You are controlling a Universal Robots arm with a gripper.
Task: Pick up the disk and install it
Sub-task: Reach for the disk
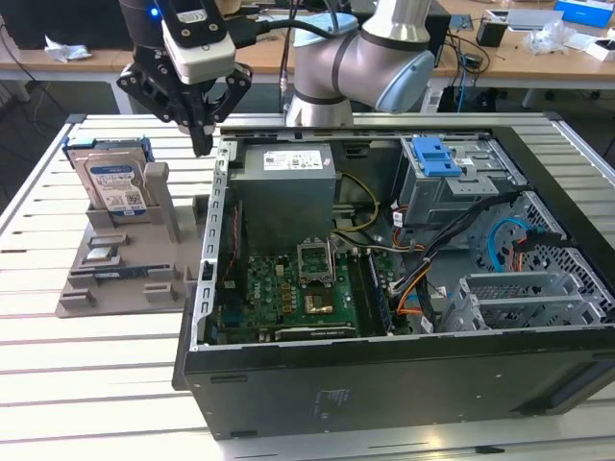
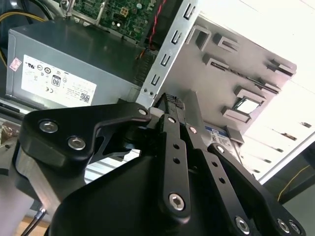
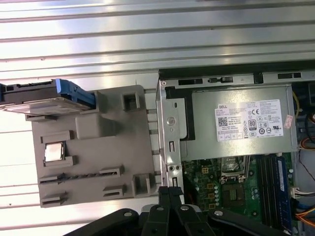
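The disk (image 1: 113, 182) stands on its edge in a slot of a grey holder (image 1: 144, 259), near the far edge of the counter (image 1: 77, 375), on the exterior view's left. I think it is kept upright so that its label face and its back are free and two fingers can close over it from above. In the first wrist view the disk (image 3: 47, 96) shows edge-on, with its blue rail along the side. The holder (image 3: 98, 147) has several other slots, most of them empty.

The gripper (image 1: 200, 142) hangs with its fingers pointing down at the counter. It is above the narrow gap between the holder and the wall of the open computer case (image 1: 384, 375), and apart from the disk. In both wrist views the gripper (image 2: 170, 102) (image 3: 170, 189) has its fingers pressed together and nothing is between them, so the disk is not yet picked up.

The case lies on its side in the middle of the counter with the side panel off, probably so that the inside can be reached from above. Inside it, the grey power supply (image 1: 288, 187) sits at the far side. The metal drive cage (image 1: 461, 192) with a blue latch piece (image 1: 434, 156) is further to the exterior view's right.
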